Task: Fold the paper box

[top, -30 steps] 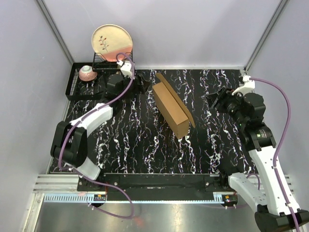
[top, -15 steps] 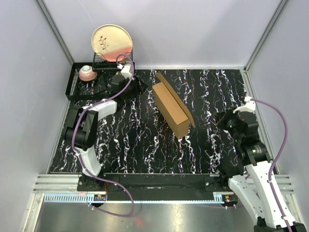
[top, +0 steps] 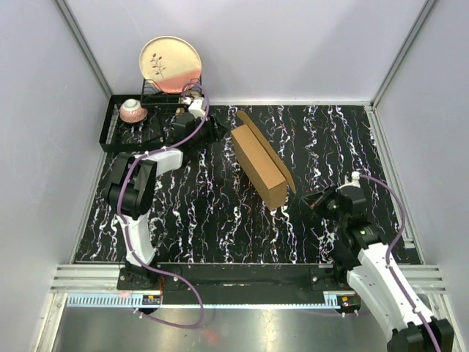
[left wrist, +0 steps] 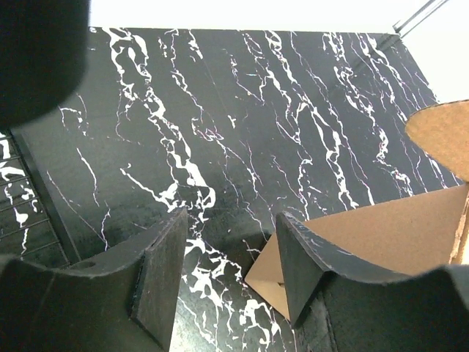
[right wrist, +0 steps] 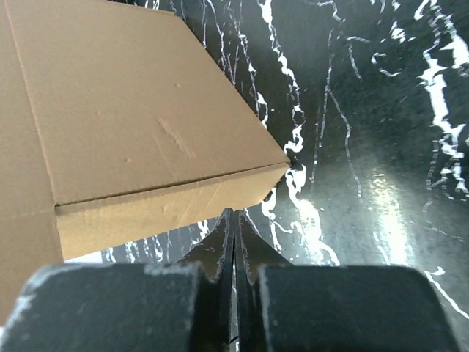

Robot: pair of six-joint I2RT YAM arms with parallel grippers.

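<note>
The paper box is a long brown cardboard carton lying slantwise mid-table, with a flap raised along its far right side. My left gripper sits by the box's far left end. In the left wrist view it is open with only tabletop in the gap, and a box corner lies just beyond its right finger. My right gripper is off the box's near right corner. In the right wrist view it is shut on nothing, its tips just short of the box.
A black wire dish rack stands at the far left, holding an upright plate and a pink cup. White walls and metal posts close in the black marbled table.
My right arm has drawn back towards the near edge and lowered beside the box's near corner, and its jaws have shut. My left arm has lowered, its jaws slightly narrower.
</note>
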